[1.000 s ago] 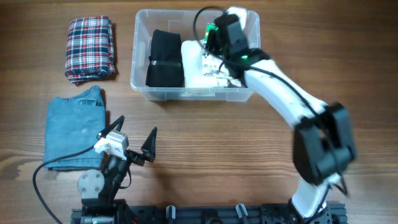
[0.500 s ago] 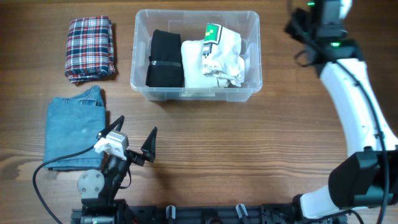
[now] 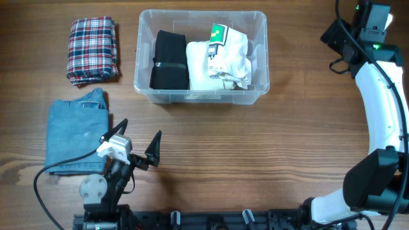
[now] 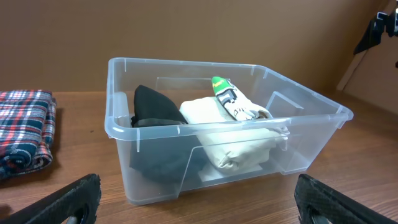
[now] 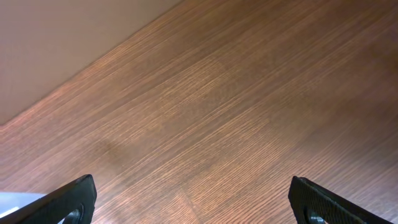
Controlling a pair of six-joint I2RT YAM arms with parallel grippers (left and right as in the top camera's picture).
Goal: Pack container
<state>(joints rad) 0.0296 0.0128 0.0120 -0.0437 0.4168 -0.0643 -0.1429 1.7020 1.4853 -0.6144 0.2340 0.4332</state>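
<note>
Container [image 3: 201,96]: clear rectangular plastic bin, set at the far middle of the wooden table [image 3: 255,153], long side towards the arm bases. It is seen upright and uncovered in the left wrist view [image 4: 205,129].

Contents: a black folded garment [image 3: 169,61] is laid in the left half, and a white garment with a green patch [image 3: 223,61] is bunched in the right half. The two are pressed side by side [image 4: 155,115] [image 4: 233,127]. The white one is heaped higher, and its green patch is raised to about rim level.

Left of the bin, apart from it, a red-and-blue plaid folded cloth [image 3: 93,50] is laid flat; its edge is caught in the left wrist view [image 4: 25,127]. Nearer the bases, a folded denim piece [image 3: 77,135] is laid on the table's left side.

Left gripper [image 3: 140,130]: parked low by its base, just beside the denim, aimed at the bin. Its jaws are spread wide, with nothing held; the fingers [image 4: 68,202] are seen at the frame's lower corners.

Right gripper [image 3: 342,38]: raised at the far right, well apart from the bin. Its fingers [image 5: 68,202] are spread wide over bare wood, with nothing held between them.
</note>
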